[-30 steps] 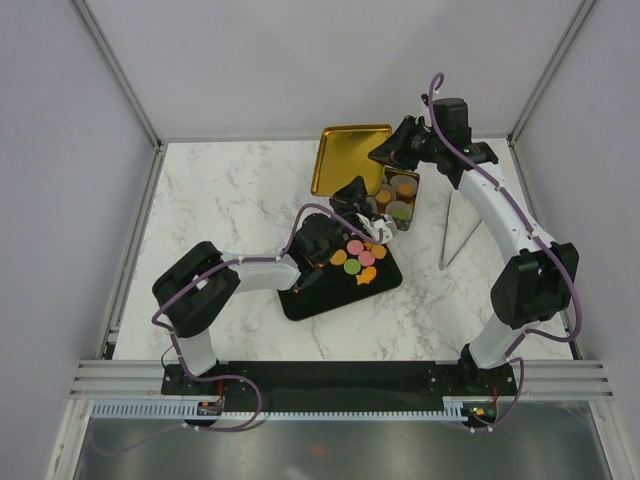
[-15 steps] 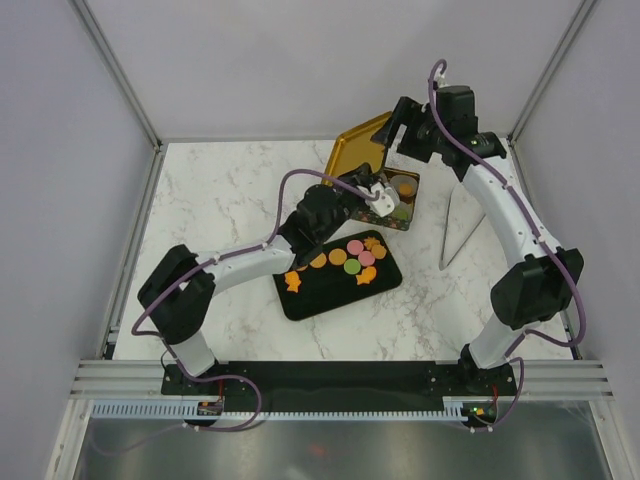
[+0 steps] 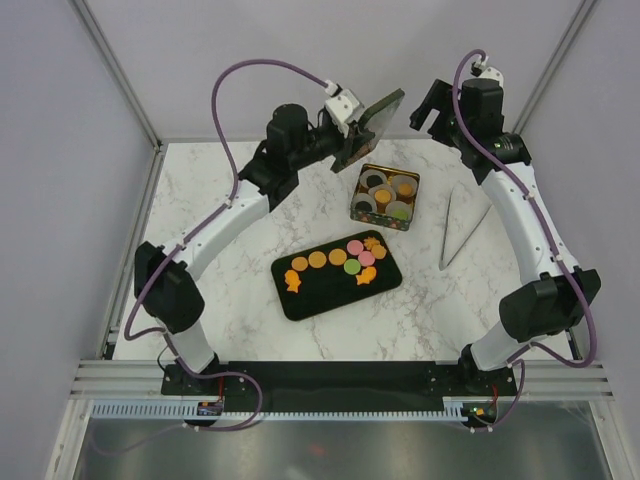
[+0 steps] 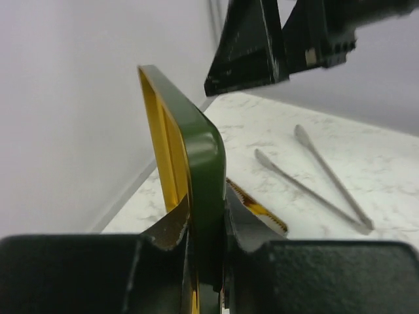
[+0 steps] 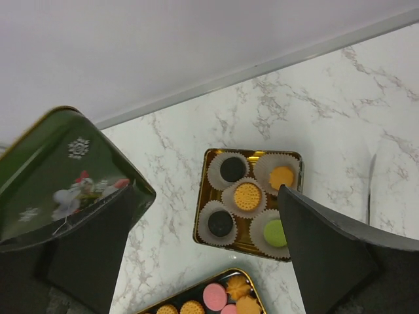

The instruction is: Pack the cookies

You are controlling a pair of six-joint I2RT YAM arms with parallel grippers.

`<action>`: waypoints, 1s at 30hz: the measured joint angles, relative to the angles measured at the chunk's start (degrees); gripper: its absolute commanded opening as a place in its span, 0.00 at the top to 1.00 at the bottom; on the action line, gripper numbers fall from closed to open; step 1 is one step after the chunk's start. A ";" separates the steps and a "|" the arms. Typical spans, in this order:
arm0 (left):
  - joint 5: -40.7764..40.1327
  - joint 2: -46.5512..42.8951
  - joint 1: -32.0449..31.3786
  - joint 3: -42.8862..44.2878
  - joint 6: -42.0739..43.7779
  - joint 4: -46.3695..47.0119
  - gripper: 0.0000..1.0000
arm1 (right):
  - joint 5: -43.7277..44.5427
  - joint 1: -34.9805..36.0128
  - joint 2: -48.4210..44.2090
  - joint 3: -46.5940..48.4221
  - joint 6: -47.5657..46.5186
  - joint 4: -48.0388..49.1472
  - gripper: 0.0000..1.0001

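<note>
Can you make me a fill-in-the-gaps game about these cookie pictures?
The left tool holds the green ___ in the air.
The tin has ___ paper cups inside.
The tray under the loose cookies is ___.
Missing words: lid, five, black.

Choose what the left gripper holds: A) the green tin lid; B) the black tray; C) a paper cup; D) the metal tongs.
A: the left gripper is shut on the edge of the green tin lid, which stands upright in the air.
</note>
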 measured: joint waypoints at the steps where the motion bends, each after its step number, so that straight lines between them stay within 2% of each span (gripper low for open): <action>1: 2.73 0.87 1.20 2.45 -2.97 -0.90 0.98 | 0.42 -0.31 0.00 -0.55 -0.02 0.02 0.02; 7: 19.45 10.60 7.96 16.61 -22.71 -4.72 0.98 | 0.09 -1.84 1.36 -2.29 -0.44 1.99 0.02; 11: 29.31 20.85 10.91 24.76 -35.93 -5.75 0.98 | -2.45 -2.14 0.96 -10.32 -0.68 8.41 0.02; 14: 35.30 28.04 12.17 27.06 -46.03 -5.03 0.98 | -4.85 -2.12 1.09 -16.70 -0.68 11.02 0.02; 18: 40.39 35.32 12.28 27.21 -57.40 -0.35 0.98 | -7.54 -2.12 1.14 -22.16 -0.63 14.84 0.02; 24: 43.85 43.98 12.22 29.03 -74.77 12.07 0.98 | -9.90 -2.19 1.14 -28.72 -0.13 21.20 0.02; 30: 43.93 50.07 12.28 33.24 -84.48 19.21 0.98 | -11.32 -2.69 2.40 -31.76 0.46 24.87 0.02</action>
